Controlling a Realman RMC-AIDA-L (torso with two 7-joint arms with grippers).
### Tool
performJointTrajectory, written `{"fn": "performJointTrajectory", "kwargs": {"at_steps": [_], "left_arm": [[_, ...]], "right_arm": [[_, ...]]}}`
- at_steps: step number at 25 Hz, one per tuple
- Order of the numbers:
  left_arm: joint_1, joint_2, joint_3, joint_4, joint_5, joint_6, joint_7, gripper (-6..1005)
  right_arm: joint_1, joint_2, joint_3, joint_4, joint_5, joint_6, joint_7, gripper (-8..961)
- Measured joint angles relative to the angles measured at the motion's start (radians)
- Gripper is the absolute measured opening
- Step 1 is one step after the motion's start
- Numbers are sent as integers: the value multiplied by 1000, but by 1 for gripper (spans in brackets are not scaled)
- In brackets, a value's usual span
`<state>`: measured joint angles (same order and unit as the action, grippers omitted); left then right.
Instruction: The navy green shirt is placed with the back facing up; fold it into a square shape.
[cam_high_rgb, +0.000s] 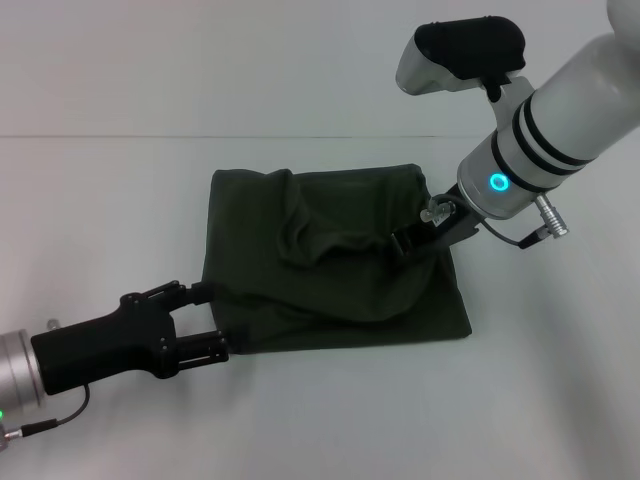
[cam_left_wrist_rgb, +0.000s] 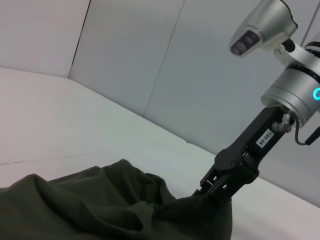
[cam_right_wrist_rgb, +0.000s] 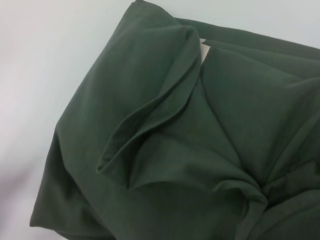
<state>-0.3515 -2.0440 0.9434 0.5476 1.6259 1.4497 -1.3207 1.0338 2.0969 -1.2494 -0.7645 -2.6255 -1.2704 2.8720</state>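
- Lying mid-table (cam_high_rgb: 560, 400), the shirt (cam_high_rgb: 330, 290) is folded into a rough, rumpled square.
- Left gripper (cam_high_rgb: 205, 320) sits at the near-left edge, fingers spread, the cloth edge between them.
- Right gripper (cam_high_rgb: 410, 240) is closing on a bunched fold right of centre.

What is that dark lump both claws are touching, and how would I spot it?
On the white table, between both arms, lies the navy green shirt, a roughly square folded bundle. It is the only cloth there, rumpled on top where the right gripper is closing on it.
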Motion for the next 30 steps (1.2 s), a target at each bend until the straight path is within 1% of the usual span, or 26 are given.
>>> {"fn": "performJointTrajectory", "kwargs": {"at_steps": [4,7,9,12,15,19,24,30], "left_arm": [[0,1,0,0,0,-3,1,888],[0,1,0,0,0,-4,1,888],[0,2,0,0,0,-5,2,888],[1,3,0,0,0,-5,3,888],[1,3,0,0,1,-5,6,888],[0,3,0,0,3,-6,11,887],[5,2,0,-3,3,-6,15,887],[12,1,-11,-5,3,-8,17,888]], "right_arm": [[-6,-1,-1,-7,1,1,-1,393],[-27,2,-6,-41,1,-1,-2,251],[-58,4,-7,-84,11,-4,-2,156],[-100,2,-8,-135,47,-16,-3,88],[-130,0,-9,-154,64,-23,-5,21],[-171,0,-8,-166,94,-23,-11,21],[-263,-2,16,-194,204,-6,-48,21],[-370,-3,114,-178,338,33,-140,21]]}}
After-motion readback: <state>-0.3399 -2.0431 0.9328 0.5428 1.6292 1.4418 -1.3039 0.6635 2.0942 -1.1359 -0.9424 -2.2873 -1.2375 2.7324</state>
